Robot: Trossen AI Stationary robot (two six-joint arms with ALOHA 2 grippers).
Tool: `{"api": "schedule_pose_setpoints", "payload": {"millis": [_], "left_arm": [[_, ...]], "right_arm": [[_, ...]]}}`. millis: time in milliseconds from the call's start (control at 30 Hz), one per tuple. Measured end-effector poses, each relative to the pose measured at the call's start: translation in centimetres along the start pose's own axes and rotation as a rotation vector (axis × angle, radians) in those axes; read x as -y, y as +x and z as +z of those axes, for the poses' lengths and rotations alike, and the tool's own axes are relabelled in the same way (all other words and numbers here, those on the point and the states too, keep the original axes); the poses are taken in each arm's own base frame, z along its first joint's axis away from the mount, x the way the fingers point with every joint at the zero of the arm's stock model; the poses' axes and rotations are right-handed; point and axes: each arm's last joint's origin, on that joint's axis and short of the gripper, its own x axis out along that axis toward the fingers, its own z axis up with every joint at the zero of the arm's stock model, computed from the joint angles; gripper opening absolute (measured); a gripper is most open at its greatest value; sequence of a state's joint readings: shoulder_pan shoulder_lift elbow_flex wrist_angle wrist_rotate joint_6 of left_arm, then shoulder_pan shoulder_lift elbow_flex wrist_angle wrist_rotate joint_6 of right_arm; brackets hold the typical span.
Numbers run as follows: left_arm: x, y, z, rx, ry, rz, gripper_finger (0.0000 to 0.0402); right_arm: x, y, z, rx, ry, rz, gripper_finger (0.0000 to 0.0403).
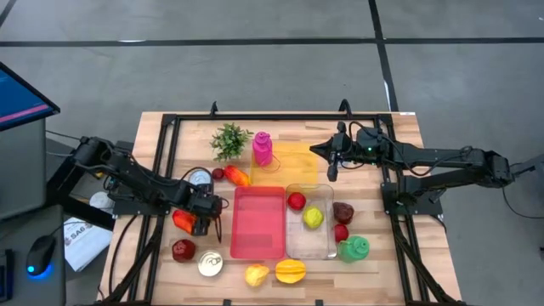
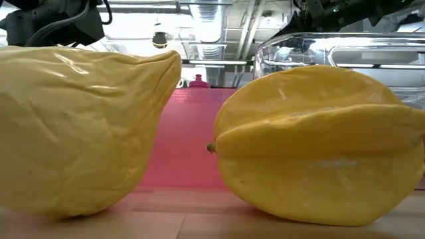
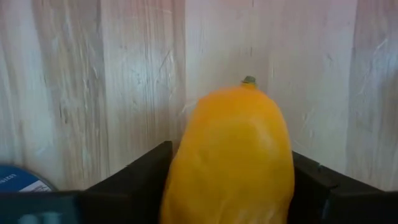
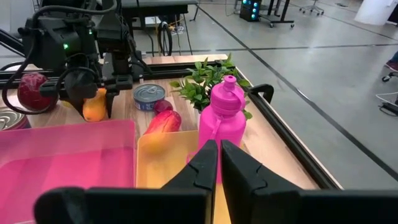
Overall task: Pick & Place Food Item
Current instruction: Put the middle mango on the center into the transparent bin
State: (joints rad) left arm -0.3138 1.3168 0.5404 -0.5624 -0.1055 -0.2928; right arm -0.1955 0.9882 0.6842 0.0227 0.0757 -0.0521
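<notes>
**Grasp Phase: Orange Fruit**

The left gripper [image 1: 201, 223] brackets the orange fruit [image 3: 230, 158], fingers straddling it; full clamping cannot be confirmed. The fruit rests on the table, just left of the pink tray [image 1: 257, 223]. Next: secure, lift, carry trayward. The right gripper [image 1: 331, 166], clenched empty, hovers beyond the tray.

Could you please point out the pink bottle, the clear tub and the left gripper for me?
pink bottle [image 1: 262, 150], high view, its body.
clear tub [image 1: 309, 246], high view, its bare floor.
left gripper [image 1: 201, 223], high view, between its fingertips.
</notes>
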Motion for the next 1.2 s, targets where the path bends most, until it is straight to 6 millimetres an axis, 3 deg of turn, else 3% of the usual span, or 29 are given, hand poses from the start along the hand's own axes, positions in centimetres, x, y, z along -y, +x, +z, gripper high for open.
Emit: {"api": "schedule_pose_setpoints", "payload": {"millis": [167,400,600,800,1000,1200], "left_arm": [[0.0,-0.1,0.0,0.006,-0.001,-0.002,0.0184],[0.0,-0.1,0.0,0.007,-0.002,-0.002,0.0204],[0.0,-0.1,0.0,0.009,-0.001,-0.002,0.0182],[0.0,-0.5,0.1,0.036,-0.004,-0.009,0.0188],[-0.4,-2.1,0.2,0.138,-0.019,0.018,0.0184],[-1.6,-5.0,0.2,0.341,-0.091,0.079,0.0186]], "right_arm": [[0.0,0.0,0.0,0.000,0.000,0.000,0.0015],[0.0,0.0,0.0,0.000,0.000,0.000,0.0014],[0.0,0.0,0.0,0.000,-0.003,0.000,0.0014],[0.0,0.0,0.0,0.000,-0.003,0.000,0.0014],[0.0,0.0,0.0,0.000,-0.007,0.000,0.0014],[0.0,0.0,0.0,0.000,-0.008,0.000,0.0014]]}}
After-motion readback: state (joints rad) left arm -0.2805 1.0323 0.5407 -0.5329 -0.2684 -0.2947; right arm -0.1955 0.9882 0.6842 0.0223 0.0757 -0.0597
